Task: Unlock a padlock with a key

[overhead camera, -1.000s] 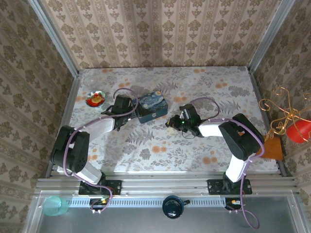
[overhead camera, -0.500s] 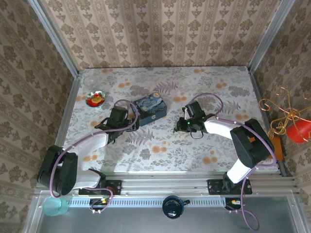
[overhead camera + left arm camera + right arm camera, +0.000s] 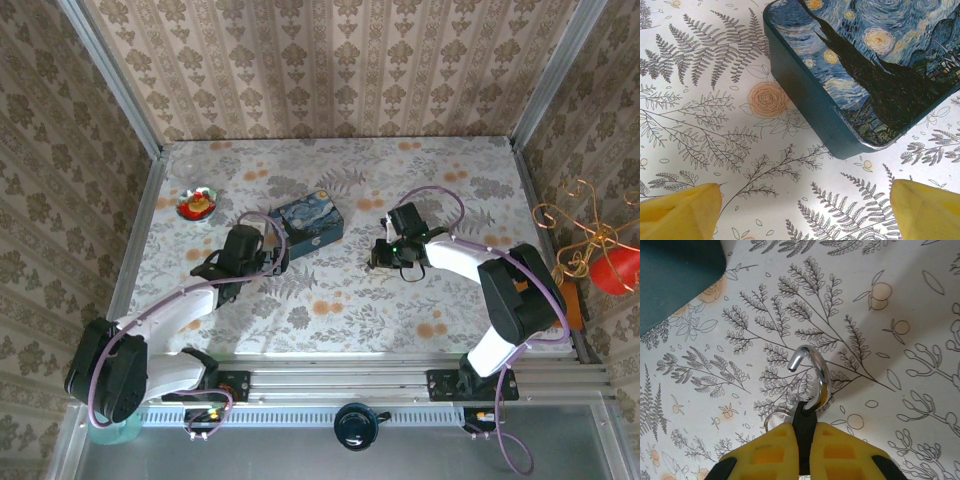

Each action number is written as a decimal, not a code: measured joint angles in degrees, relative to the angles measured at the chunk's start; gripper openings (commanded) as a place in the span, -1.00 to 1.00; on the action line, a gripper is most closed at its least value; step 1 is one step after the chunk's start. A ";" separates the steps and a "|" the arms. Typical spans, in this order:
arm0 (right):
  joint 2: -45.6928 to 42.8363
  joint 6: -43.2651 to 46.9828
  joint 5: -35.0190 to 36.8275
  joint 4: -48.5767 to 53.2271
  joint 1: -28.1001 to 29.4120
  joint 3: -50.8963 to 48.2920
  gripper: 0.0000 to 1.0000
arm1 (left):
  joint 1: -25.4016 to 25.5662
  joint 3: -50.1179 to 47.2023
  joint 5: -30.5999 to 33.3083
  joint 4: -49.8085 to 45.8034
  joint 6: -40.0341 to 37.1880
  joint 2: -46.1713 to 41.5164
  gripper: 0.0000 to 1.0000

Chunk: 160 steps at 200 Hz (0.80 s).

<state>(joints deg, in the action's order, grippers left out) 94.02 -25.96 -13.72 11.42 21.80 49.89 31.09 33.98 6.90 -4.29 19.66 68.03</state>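
From the top external camera, a table (image 3: 330,310) is lying under a pale cloth printed with ferns and orange blossoms. Walls (image 3: 330,70) papered in a beige damask stripe are closing it in on three sides, and a metal rail (image 3: 340,378) is running along the near edge. A blue painted tin (image 3: 310,222) is sitting left of centre, and a small red dish (image 3: 197,205) is sitting well apart from it toward the left edge. The left gripper (image 3: 268,258) is hovering just beside the tin's near corner. The right gripper (image 3: 383,255) is reaching in from the right, low over the cloth. Something dark is showing at its tip, possibly the lock, though it is too small to tell here.

On the left wrist camera, the two yellow fingers (image 3: 680,210) are standing wide apart at the bottom corners with patterned cloth between them. The tin (image 3: 865,75) is lying just beyond them, untouched.

On the right wrist camera, the yellow fingers (image 3: 765,455) of the right gripper (image 3: 804,440) are pressing together on the padlock (image 3: 805,417), gripping its black body. Its silvery shackle (image 3: 824,377) is hooking upward with one end hanging free. A thin wire ring (image 3: 771,419) is peeking out just to the left of the fingers. A corner of the tin (image 3: 675,275) is showing at the upper left.
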 measured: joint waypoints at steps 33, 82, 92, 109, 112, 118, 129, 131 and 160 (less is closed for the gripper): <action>0.00 1.05 1.99 2.05 -0.20 0.00 -0.32 | 0.02 0.02 0.00 -0.09 -0.26 0.33 0.76; -2.27 1.81 4.33 4.20 -0.28 0.00 -0.22 | 0.02 1.38 0.02 -1.18 -1.38 0.79 0.77; -3.39 1.77 4.33 4.20 -0.28 0.00 -0.21 | 0.02 2.36 0.02 -1.57 -1.53 1.27 0.77; -5.29 1.29 4.11 4.02 -0.28 -0.02 -0.19 | 0.02 3.76 0.00 -1.84 -1.57 2.19 0.78; -5.68 0.96 3.98 3.87 -0.26 -0.07 -0.17 | 0.02 3.96 -0.02 -1.84 -1.57 2.43 0.78; -6.38 0.37 3.65 3.39 -0.26 -0.22 -0.15 | 0.02 4.26 -0.02 -1.81 -1.60 2.75 0.78; -7.76 -0.92 2.75 1.92 -0.02 -0.81 -0.13 | 0.02 4.94 -0.04 -2.29 -1.75 3.34 0.78; -8.00 -1.31 2.62 1.57 0.04 -0.90 -0.13 | 0.02 5.05 -0.07 -2.38 -1.77 3.48 0.78; -9.35 -5.35 1.57 -2.32 2.25 -1.75 -0.11 | 0.02 7.63 -0.26 -3.65 -1.99 4.85 0.78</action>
<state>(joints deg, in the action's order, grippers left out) 84.66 -31.31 -12.14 9.10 24.05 48.14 31.11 41.60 6.63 -7.94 17.67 72.88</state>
